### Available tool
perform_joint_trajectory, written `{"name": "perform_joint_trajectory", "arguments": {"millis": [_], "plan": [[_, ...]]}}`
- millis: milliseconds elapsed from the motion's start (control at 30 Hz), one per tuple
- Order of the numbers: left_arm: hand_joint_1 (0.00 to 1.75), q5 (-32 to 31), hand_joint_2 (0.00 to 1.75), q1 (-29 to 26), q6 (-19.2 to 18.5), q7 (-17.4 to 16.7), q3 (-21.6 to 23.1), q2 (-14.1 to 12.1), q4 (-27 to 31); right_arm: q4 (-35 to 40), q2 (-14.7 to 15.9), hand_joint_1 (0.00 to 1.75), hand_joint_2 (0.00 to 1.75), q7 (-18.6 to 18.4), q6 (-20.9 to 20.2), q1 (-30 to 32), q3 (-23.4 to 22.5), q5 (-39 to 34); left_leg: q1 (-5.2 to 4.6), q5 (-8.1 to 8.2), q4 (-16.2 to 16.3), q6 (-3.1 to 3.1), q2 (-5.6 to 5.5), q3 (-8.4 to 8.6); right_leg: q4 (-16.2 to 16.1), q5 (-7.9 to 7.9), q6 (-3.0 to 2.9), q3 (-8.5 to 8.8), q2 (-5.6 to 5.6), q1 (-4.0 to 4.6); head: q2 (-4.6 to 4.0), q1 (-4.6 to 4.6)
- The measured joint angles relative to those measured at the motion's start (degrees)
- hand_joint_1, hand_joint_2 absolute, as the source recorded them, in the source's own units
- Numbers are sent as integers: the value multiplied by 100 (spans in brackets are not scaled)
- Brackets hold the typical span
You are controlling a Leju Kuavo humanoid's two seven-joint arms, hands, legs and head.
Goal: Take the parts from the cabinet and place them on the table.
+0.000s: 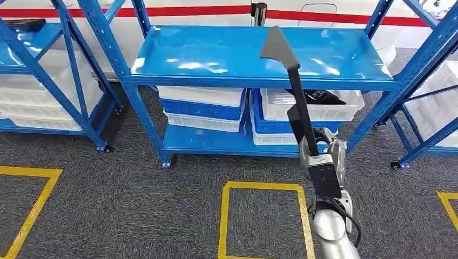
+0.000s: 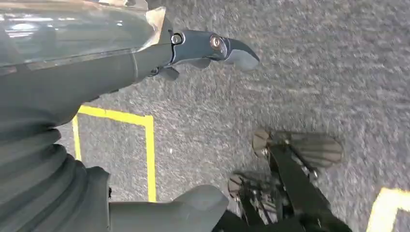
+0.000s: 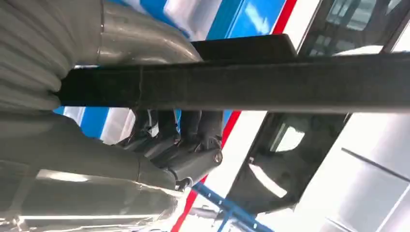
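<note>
Right hand grasps a long black part, raised in front of the blue cabinet. Left hand hangs by the floor, fingers seemingly released. The part's top-heavy length could twist loose or clip the cabinet.

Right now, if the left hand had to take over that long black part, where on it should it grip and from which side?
Judging by shape, best on the straight bar between the flared grey end and the right hand that grips its lower end. That stretch is bare, narrow and even, standing upright before the blue shelf. The left hand should probably come from the robot's left, the open side.
</note>
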State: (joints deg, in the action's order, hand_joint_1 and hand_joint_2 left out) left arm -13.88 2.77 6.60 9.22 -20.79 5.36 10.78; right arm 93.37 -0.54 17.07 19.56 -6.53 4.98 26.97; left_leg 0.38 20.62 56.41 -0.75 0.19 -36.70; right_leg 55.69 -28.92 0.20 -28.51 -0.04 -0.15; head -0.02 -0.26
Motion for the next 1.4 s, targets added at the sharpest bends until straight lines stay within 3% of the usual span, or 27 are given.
{"name": "perform_joint_trajectory", "arguments": {"millis": [33,100,167,200,267,300,367,400,500,533,600,667,700,733,767,833,867,900,1033,1067,1100,1167,1200,1233,1300,1367,1400], "plan": [[0,-2,175,-3,0,4,18,-16,0,-15,28,175,175,27,-7,-3,-44,-31,37,40,65,23,-8,-68,-21,75,-60,-8,-7,-101,0,5],[0,2,175,-7,-6,33,51,-13,0,-52,65,175,175,81,-48,-2,-91,-94,45,603,630,76,-19,-293,-17,159,-153,-61,-15,-78,0,-28],[0,15,175,4,-33,114,57,-13,0,-182,98,175,175,156,-123,-67,-100,-149,60,1150,1629,132,-23,-606,-2,228,-158,-146,-13,-51,0,-30],[0,15,175,18,-24,136,57,-13,0,-278,114,175,175,171,-125,-106,-100,-170,61,1247,1904,142,-22,-662,7,245,-142,-180,-13,-38,0,-26],[0,15,175,27,29,146,61,-13,0,-396,144,175,175,182,-125,-148,-100,-197,60,1106,1675,122,-21,-399,17,272,-136,-223,-13,-23,0,-30],[0,18,175,24,68,149,61,-13,0,-448,155,175,175,186,-125,-184,-100,-201,55,920,1179,80,-25,-62,20,285,-117,-233,-12,-10,0,-28],[0,39,175,32,125,144,59,-16,0,-516,164,175,175,206,-133,-281,-98,-229,-2,657,200,-94,-50,595,19,310,-113,-233,-11,-14,0,-26],[0,55,175,39,149,140,61,-16,0,-571,170,175,175,226,-147,-346,-89,-245,-30,667,30,-138,-32,668,48,321,-92,-263,-13,68,0,-24],[0,109,175,37,221,131,59,-2,0,-759,175,175,175,256,-212,-500,-39,-308,-66,604,9,-216,-31,616,10,405,35,-305,-19,18,0,-28],[0,120,175,33,227,127,59,24,0,-818,181,175,175,271,-214,-569,-26,-341,-21,506,-130,-260,-5,637,20,405,73,-336,-13,73,0,-19],[0,181,175,42,168,133,38,30,0,-994,205,175,175,309,-216,-762,9,-417,-12,413,-182,-291,29,569,489,41,14,-583,-8,41,0,3],[0,199,175,44,105,138,22,24,0,-1138,225,175,175,330,-212,-866,57,-452,-22,348,-178,-299,33,482,1416,-388,-8,-946,-8,-19,0,16],[0,214,175,43,83,140,22,15,0,-1189,229,175,175,333,-210,-871,77,-463,-19,316,-174,-289,31,433,1782,-499,28,-1075,-8,-48,0,24],[0,214,175,40,76,142,20,13,0,-1239,234,175,175,335,-208,-875,88,-468,-11,281,-173,-271,29,397,1839,-489,89,-1059,-9,-79,0,35],[0,214,175,37,66,144,20,13,0,-1283,238,175,175,335,-203,-889,101,-470,2,255,-160,-236,25,357,1609,-392,178,-902,-10,-121,0,35],[0,214,175,37,61,153,15,11,0,-1333,247,175,175,335,-195,-938,123,-485,44,235,-63,-191,23,264,622,-50,363,-322,-15,-205,0,35],[0,214,175,42,59,160,7,-5,2,-1353,249,175,175,337,-197,-970,127,-485,27,247,41,-143,24,198,147,-15,426,-100,-13,-252,0,51],[0,214,175,57,57,162,-6,-22,2,-1379,247,175,175,341,-195,-996,140,-487,7,254,122,-91,26,111,158,-23,340,-101,61,-166,0,58],[0,214,175,24,57,168,-13,-37,2,-1449,256,175,175,346,-184,-999,166,-500,48,137,136,10,-5,29,236,85,138,-231,58,-175,0,22],[0,214,175,25,57,173,-13,-37,2,-1456,256,175,175,346,-173,-1012,177,-503,78,276,228,33,-14,-28,233,118,91,-242,51,-193,0,24],[0,212,175,26,55,179,-13,-37,2,-1458,258,175,175,346,-157,-1021,190,-509,81,567,527,52,-6,-137,233,161,23,-283,47,-176,0,13],[0,210,175,28,46,192,-13,-51,2,-1462,258,175,175,346,-111,-1028,221,-535,81,1102,1446,81,-10,-467,238,226,-50,-371,34,-132,0,7],[0,203,175,27,33,195,-13,-57,2,-1469,258,175,175,346,-105,-1028,223,-542,81,1277,1841,81,-10,-592,239,259,-59,-420,30,-106,0,7],[0,203,175,25,17,197,-13,-57,2,-1478,258,175,175,346,-103,-1027,225,-546,79,1309,1985,68,-10,-601,239,294,-66,-460,28,-83,0,7],[0,203,175,27,0,216,-15,-57,2,-1484,260,175,175,346,-92,-1028,225,-551,70,1078,1494,-8,-12,-219,239,353,-60,-534,31,-45,0,5],[0,204,175,41,-4,240,-17,-66,2,-1482,258,175,175,346,-81,-1037,228,-553,19,764,437,-156,-41,505,239,409,-52,-569,35,-26,0,7],[0,206,175,61,-7,247,-19,-83,7,-1484,260,175,175,346,-68,-1038,230,-557,-18,863,177,-200,-36,636,240,438,-32,-586,30,-10,0,18]]}}
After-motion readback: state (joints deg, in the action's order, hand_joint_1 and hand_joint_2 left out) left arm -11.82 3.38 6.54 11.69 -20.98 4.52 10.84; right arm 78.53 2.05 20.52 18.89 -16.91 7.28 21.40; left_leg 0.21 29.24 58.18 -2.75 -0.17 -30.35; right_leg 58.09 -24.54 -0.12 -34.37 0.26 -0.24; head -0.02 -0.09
